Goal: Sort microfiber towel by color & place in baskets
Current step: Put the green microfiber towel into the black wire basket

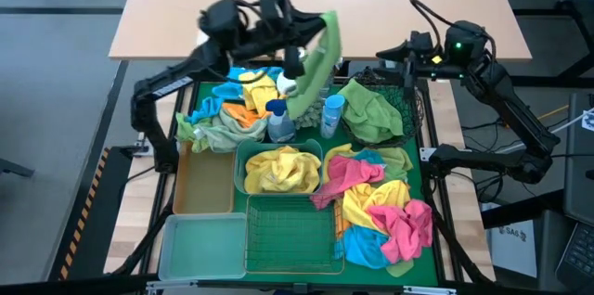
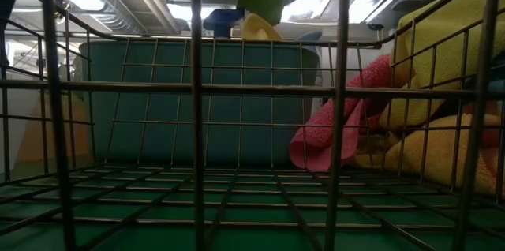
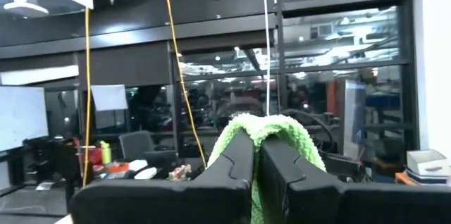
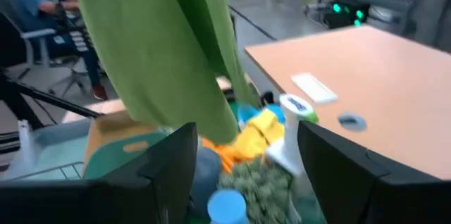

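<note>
Towel [image 1: 314, 63] green, hanging | left gripper [image 3: 255, 155] clamped | lower end hidden

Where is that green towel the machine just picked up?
From above, the green towel hangs from the left hand, shut on its top edge, over the spray bottles, beside the round black basket.

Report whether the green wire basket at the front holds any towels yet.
Empty. In the high view the green wire basket shows only bare grid; the low view, looking through its bars, shows nothing on its floor.
</note>
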Available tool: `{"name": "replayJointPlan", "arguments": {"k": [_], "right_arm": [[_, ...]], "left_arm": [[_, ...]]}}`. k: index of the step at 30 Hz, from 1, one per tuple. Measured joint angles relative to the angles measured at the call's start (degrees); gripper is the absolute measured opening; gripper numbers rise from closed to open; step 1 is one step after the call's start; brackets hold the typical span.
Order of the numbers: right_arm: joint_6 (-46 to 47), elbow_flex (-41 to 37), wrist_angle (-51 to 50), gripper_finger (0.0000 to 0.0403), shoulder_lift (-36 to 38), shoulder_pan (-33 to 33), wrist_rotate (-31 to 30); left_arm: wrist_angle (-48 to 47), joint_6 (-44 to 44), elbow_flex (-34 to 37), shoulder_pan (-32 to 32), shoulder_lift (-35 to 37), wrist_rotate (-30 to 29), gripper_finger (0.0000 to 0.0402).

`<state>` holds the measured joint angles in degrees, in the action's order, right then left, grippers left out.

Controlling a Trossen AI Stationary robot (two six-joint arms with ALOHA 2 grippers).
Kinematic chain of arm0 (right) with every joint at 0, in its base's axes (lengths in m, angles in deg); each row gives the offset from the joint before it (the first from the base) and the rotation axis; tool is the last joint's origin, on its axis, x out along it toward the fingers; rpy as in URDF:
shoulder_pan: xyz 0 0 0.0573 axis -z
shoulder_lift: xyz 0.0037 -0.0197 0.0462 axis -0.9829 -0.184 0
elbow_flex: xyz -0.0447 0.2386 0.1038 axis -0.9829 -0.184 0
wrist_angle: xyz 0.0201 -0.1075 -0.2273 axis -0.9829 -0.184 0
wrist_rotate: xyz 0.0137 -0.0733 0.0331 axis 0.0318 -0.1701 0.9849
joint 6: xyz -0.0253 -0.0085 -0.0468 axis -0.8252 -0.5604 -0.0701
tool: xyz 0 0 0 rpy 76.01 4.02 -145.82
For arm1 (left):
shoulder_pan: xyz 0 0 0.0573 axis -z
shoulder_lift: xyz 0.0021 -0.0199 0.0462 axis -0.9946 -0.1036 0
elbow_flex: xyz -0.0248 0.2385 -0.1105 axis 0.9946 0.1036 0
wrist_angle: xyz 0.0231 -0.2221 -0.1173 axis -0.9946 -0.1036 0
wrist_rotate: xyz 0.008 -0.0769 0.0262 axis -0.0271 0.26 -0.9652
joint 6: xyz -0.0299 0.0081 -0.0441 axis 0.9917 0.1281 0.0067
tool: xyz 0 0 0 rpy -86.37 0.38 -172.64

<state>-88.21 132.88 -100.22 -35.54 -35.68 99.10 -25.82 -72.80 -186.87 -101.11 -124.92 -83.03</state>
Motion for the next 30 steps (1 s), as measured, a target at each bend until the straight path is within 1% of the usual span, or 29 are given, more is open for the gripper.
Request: {"name": "replayJointPlan", "arguments": {"k": [3, 7, 11, 15, 21, 24, 27, 30], "right_arm": [[-0.05, 0.00, 2.71, 0.0246, -1.07, -2.25, 1.05], [-0.20, 0.00, 7.63, 0.0246, -3.22, -6.56, 0.23], [-0.48, 0.00, 12.79, 0.0246, -5.66, -11.19, -3.83], [-3.18, 0.00, 16.80, 0.0246, -7.47, -14.82, -8.33], [-4.88, 0.00, 20.28, 0.0246, -9.77, -18.66, -9.25], [-4.88, 0.00, 20.80, 0.0243, -10.54, -19.90, -10.88], [-4.99, 0.00, 20.78, 0.0217, -11.02, -20.63, -12.74], [-5.09, 0.00, 21.47, 0.0160, -11.03, -20.52, -12.90]], "left_arm": [[0.96, -0.05, 0.00, 0.26, -2.25, 0.02, 0.0000], [1.00, -0.05, 0.07, 0.33, -4.53, 0.11, 0.0000], [0.69, -0.01, 0.07, 0.33, -5.74, 1.99, 0.0000], [-0.73, 0.01, 0.07, 0.62, -5.75, 3.52, 0.0000], [-1.34, -0.01, 0.07, 1.07, -5.75, 4.72, 0.0000], [-1.87, -0.03, 0.07, 1.40, -5.75, 4.71, 0.0000], [-2.54, -0.01, 0.07, 1.46, -5.75, 4.70, 0.0000], [-2.61, 0.01, 0.07, 1.51, -5.75, 4.36, 0.0008]]}}
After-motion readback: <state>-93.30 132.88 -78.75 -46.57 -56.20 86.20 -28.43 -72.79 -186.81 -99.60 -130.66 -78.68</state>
